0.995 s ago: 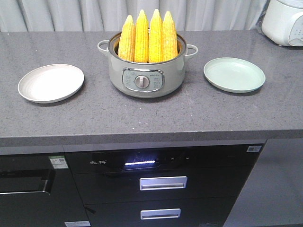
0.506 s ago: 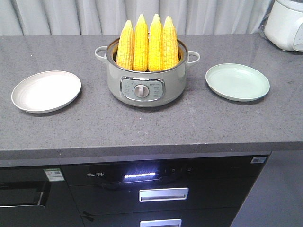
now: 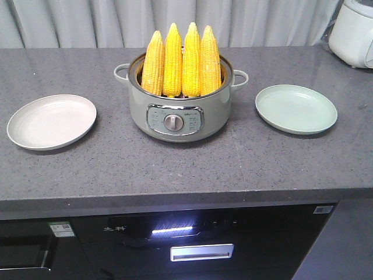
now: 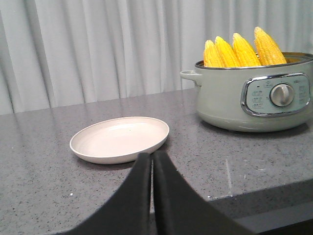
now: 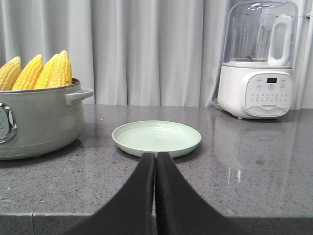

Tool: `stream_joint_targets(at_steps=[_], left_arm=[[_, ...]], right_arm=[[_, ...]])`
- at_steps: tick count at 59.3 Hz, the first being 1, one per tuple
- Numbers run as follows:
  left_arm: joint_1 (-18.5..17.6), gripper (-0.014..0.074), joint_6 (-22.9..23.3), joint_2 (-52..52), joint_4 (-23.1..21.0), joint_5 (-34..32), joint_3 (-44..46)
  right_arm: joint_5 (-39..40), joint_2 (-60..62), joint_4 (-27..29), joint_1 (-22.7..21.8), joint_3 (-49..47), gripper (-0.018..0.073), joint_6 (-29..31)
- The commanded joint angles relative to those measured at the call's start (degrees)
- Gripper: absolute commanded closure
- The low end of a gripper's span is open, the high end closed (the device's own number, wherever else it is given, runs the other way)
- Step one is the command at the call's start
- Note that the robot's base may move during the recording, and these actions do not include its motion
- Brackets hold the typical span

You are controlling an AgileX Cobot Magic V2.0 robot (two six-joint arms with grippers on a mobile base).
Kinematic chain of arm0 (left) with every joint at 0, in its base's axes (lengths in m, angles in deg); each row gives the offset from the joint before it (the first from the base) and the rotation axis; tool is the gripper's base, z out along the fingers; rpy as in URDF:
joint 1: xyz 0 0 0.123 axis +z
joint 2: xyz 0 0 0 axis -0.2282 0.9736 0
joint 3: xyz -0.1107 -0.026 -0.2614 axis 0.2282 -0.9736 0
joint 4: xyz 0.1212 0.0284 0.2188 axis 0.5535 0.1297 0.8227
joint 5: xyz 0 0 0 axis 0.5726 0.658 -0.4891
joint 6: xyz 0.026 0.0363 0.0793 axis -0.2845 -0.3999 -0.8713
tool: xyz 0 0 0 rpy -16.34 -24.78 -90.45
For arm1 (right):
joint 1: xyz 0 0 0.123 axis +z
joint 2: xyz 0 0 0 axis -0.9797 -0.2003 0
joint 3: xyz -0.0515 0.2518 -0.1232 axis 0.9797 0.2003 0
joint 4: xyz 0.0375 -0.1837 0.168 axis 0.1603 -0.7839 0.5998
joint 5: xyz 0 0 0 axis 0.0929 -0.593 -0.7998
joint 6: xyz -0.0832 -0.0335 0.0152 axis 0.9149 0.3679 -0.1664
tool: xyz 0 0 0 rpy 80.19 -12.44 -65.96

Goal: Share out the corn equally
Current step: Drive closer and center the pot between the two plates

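Several corn [image 3: 182,58] cobs stand upright, tips up, in a grey-green electric pot [image 3: 175,114] at the counter's middle; the corn [image 4: 243,48] also shows in the left wrist view and the corn [image 5: 36,71] in the right. A beige plate [image 3: 51,121] lies left of the pot, a pale green plate [image 3: 296,108] right of it. My left gripper [image 4: 151,155] is shut on nothing, just short of the beige plate [image 4: 120,138]. My right gripper [image 5: 155,155] is shut on nothing, in front of the green plate [image 5: 156,137]. Neither gripper shows in the front view.
A white blender [image 5: 257,61] stands at the counter's back right, seen as a white appliance [image 3: 352,32] in the front view. Grey curtains hang behind the dark stone counter [image 3: 186,169]. Black drawers with a lit panel [image 3: 175,230] sit under the front edge.
The front view has shifted: the pot and plates sit lower and look larger in frame, and less of the drawers shows. Nothing on the counter has moved.
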Motion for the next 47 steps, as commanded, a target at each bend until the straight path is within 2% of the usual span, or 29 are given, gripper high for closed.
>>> stream_joint_targets(at_steps=[1, 47], left_arm=[[0.1, 0.0603, 0.5, -0.8, -0.2, -4.3, -0.7], [0.1, 0.0603, 0.5, -0.8, -0.2, -4.3, -0.7]], right_arm=[[4.3, 0.4, -0.6, 0.0, 0.7, 0.0562, 0.0], [4.3, 0.4, -0.6, 0.0, 0.7, 0.0562, 0.0]])
